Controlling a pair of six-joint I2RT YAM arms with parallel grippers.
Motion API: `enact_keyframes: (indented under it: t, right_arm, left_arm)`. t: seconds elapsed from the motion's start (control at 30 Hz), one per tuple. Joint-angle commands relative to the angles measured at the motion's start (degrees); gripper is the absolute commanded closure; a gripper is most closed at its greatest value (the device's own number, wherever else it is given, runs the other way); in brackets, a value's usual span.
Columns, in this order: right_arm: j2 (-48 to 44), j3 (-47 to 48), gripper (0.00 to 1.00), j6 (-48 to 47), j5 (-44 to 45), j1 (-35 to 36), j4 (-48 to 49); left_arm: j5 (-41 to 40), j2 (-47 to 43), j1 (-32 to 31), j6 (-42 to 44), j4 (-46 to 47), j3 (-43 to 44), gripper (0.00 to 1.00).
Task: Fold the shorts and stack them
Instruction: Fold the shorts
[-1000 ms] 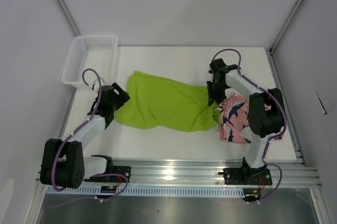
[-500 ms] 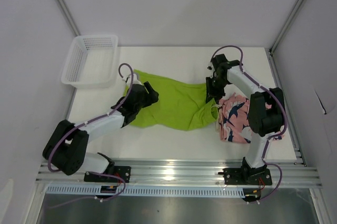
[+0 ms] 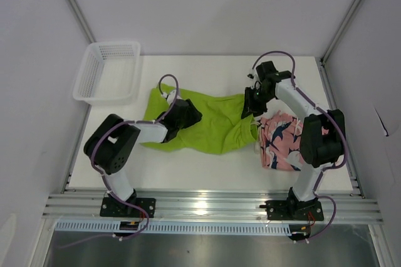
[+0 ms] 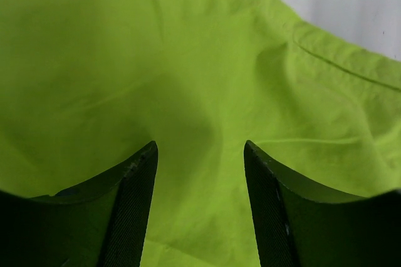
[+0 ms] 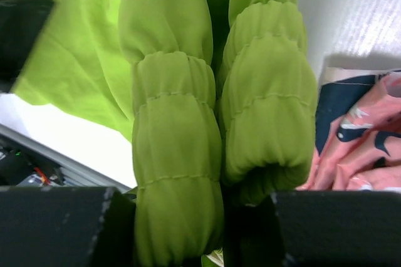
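Firmly, right tool (image 5: 203, 220) grips the lime-green shorts (image 5: 169, 116).

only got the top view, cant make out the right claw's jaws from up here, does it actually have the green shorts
observer: yes. In the right wrist view the right claw is shut on the bunched elastic waistband of the lime-green shorts.
operator: left claw gripping anything
observer: no. Its wrist view shows the left claw open, fingers apart over smooth green cloth, nothing pinched.
operator: pink pair caught in the right claw
observer: no, the coral-pink shorts lie beside the waistband, outside the fingers.
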Motion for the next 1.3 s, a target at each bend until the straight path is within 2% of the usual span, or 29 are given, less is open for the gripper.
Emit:
enact_keyframes:
  t: [0.0, 0.1, 0.27, 0.4, 0.43, 0.5, 0.63, 0.8, 0.97, 1.07, 1.27]
  right_arm:
    - [-3.7, -0.5, 1.00, 1.7, -4.7, -0.1, 2.9]
    - [-3.8, -1.2, 1.00, 2.0, -6.0, 0.2, 4.0]
    - [-4.3, -2.5, 1.00, 3.1, -9.7, 0.1, 5.9]
    - [-4.9, -1.6, 1.00, 5.4, -16.0, -0.6, 7.9]
    - [-5.1, -1.0, 1.00, 6.1, -17.4, -0.8, 8.2]
    - [-5.6, 0.5, 1.00, 8.7, -20.4, -0.9, 9.3]
    - [-5.5, 2.9, 1.00, 14.9, -26.4, -0.8, 10.8]
    - [-4.4, 4.3, 1.00, 22.2, -33.0, -0.5, 14.0]
    - [-4.6, 5.8, 1.00, 21.6, -31.3, -1.3, 12.2]
    - [-4.4, 7.4, 1.00, 18.8, -30.1, -2.5, 8.1]
    - [-4.0, 9.4, 1.00, 14.1, -27.2, -3.8, 2.6]
  left_arm:
    - [-3.5, 1.9, -1.7, -4.3, 11.9, -2.7, 0.39]
    - [-6.1, 3.3, -3.4, -4.1, 19.5, -3.7, 0.39]
    - [-8.3, 8.6, -5.5, -6.3, 22.2, -2.2, 0.38]
    - [-10.9, 11.3, -7.1, -6.8, 25.8, -3.6, 0.39]
    - [-11.9, 11.6, -7.9, -6.8, 28.7, -5.0, 0.46]
    - [-13.2, 11.9, -8.8, -6.0, 32.6, -6.6, 0.45]
    - [-15.8, 11.6, -11.0, -5.6, 34.2, -7.8, 0.41]
    - [-17.1, 12.1, -13.3, -5.1, 33.5, -6.4, 0.40]
    - [-17.6, 11.2, -15.4, -4.3, 32.4, -5.3, 0.36]
    - [-17.9, 5.3, -14.7, -1.5, 27.4, -5.3, 0.29]
    - [-16.9, -11.5, -9.9, 3.2, 10.9, -5.3, 0.14]
